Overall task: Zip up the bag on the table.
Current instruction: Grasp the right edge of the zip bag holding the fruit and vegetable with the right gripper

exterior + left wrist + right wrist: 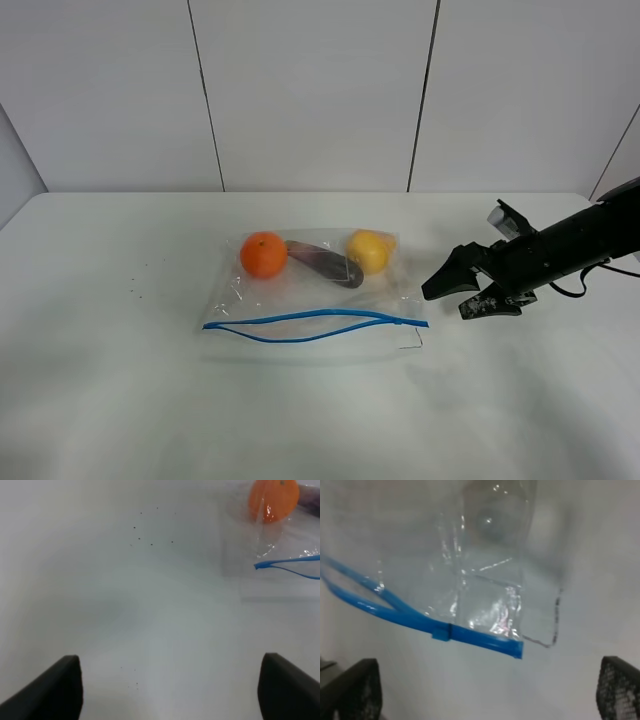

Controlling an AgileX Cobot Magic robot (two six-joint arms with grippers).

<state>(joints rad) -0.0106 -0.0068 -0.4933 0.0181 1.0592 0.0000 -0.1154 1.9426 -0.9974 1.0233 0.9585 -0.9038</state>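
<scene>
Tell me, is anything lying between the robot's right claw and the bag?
Nothing is. In the exterior high view, only bare white table separates the right gripper from the bag.

Bright even light; soft shadows; wrist views blurred.

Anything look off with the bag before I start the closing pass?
Only the zipper: its two blue strips bow apart along the middle, so the bag lies open on the table. The slider sits near the strip's end by the right gripper. Nothing has spilled; the orange is inside.
</scene>
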